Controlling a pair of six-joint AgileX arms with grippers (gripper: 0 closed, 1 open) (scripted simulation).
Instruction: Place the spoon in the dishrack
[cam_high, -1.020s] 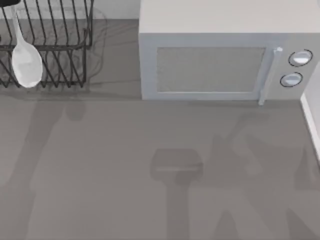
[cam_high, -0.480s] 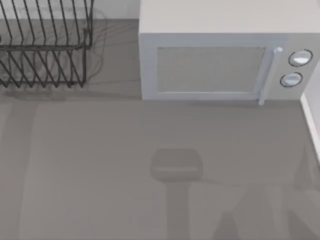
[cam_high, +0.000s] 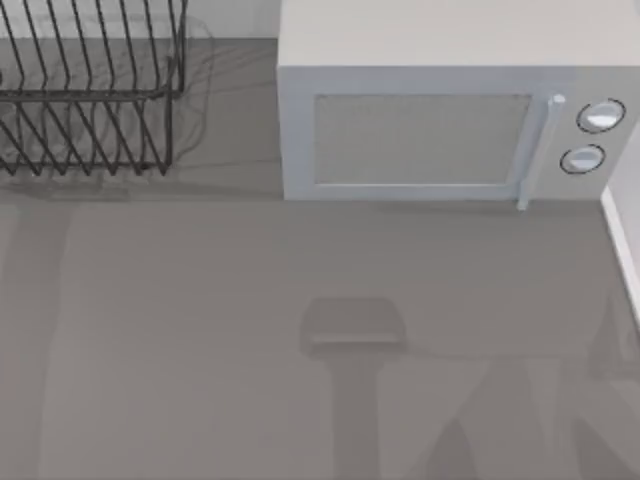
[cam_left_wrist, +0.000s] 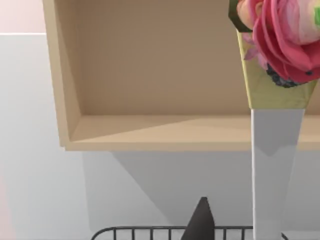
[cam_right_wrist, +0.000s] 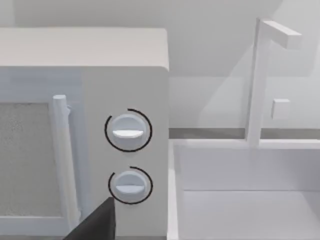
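Black slanted-rod wire dishrack (cam_high: 90, 95), table's far-left corner

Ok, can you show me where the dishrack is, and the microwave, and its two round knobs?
dishrack (cam_high: 95, 95): top view, front rail of the wire frame.
microwave (cam_high: 420, 140): top view, middle of the door window.
microwave knobs (cam_right_wrist: 128, 130): right wrist view, the upper knob's face.

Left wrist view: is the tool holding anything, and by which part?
Cannot be told: a vase of flowers stands upright past the dishrack rim, apart from the one dark finger visible.
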